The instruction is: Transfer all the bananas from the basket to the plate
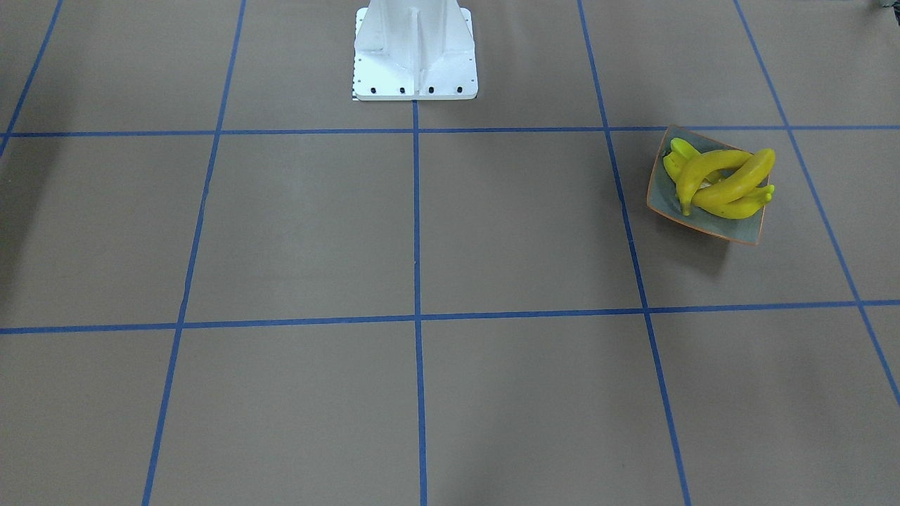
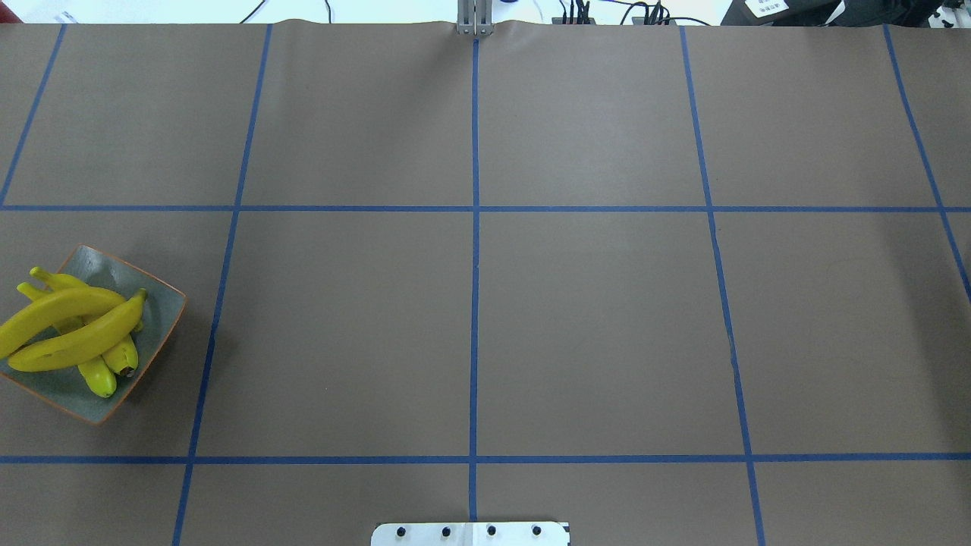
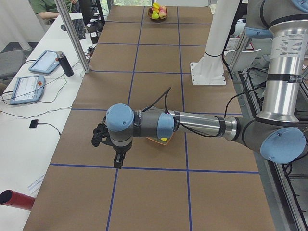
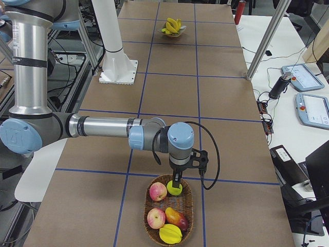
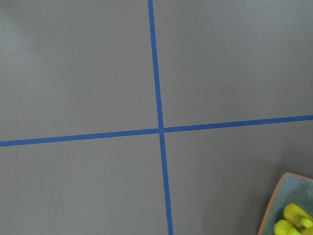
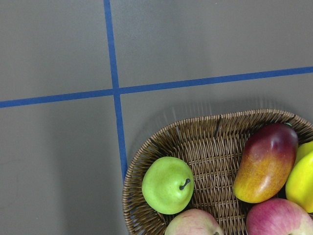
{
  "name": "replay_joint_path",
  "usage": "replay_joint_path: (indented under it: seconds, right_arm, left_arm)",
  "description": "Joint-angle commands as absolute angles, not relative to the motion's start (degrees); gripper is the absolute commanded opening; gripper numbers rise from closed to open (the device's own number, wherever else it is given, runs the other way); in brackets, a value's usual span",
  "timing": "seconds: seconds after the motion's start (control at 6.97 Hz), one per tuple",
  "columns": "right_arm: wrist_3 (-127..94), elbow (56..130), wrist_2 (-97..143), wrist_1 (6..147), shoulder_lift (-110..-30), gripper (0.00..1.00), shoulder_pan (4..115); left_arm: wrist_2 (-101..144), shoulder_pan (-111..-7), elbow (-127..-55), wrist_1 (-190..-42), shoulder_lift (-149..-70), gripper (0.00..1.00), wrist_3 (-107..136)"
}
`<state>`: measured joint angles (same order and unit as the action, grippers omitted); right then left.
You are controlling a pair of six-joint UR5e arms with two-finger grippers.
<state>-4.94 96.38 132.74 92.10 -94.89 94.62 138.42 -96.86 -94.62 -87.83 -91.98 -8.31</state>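
Table, brown with blue tape lines, carries a wicker basket with a green pear at my right end. At my left end, the plate holds the heaped bananas. My left tool hangs beside the plate and my right tool over the basket. Whether their jaws are spread or pressed together, I cannot tell.

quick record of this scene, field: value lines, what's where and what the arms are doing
bananas: piled on the plate
plate: table, robot's left side
basket: no bananas visible; holds pear, mango, apples
left gripper: by the plate, jaws unclear
right gripper: by the basket, jaws unclear
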Motion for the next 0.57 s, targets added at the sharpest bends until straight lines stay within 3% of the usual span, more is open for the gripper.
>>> replay_joint_path:
  seconds: [0.0,0.43]
  right_arm:
    - [-6.68,96.77,132.98,92.20,-95.10,0.99,94.57]
    - [-6.77,96.42,132.98,92.46,-95.19,0.99,94.57]
  left_arm:
    - [134.41,-89.95,-96.40,-90.70,-90.88,1.00,5.76]
    - [133.95,-88.33,-96.50,-90.79,-89.57,0.99,5.71]
